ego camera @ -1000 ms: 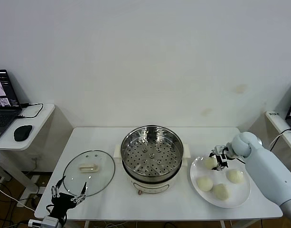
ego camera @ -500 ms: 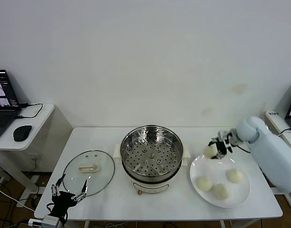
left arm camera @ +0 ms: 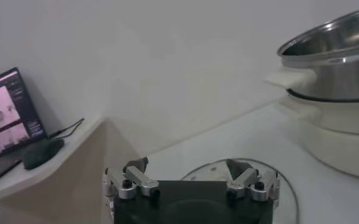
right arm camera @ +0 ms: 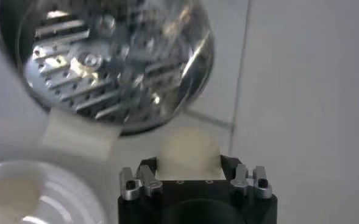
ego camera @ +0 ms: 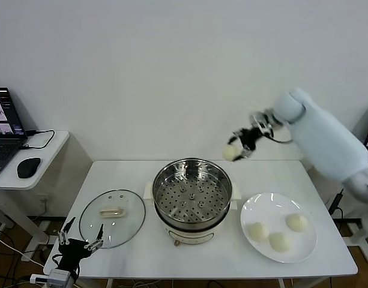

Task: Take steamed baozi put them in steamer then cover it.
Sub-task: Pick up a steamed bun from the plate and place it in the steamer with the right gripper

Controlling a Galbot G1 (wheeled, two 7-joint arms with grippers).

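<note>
A white bench [ego camera: 141,171] stands against a pale wall and carries three things in a row. Near its left end a clear glass cover [ego camera: 112,216] lies flat, its cream handle up. In the middle stands the steamer [ego camera: 192,198], a shiny perforated steel basket on a cream pot base with side handles. Toward the right end lies a flat white plate [ego camera: 262,208] holding three buns [ego camera: 280,241]. To the left, a separate higher side table [ego camera: 51,147] carries a laptop [ego camera: 3,129], a black mouse [ego camera: 29,167] and a cable.

Right hand [ego camera: 239,149] with baozi [ego camera: 231,153], now aloft
</note>
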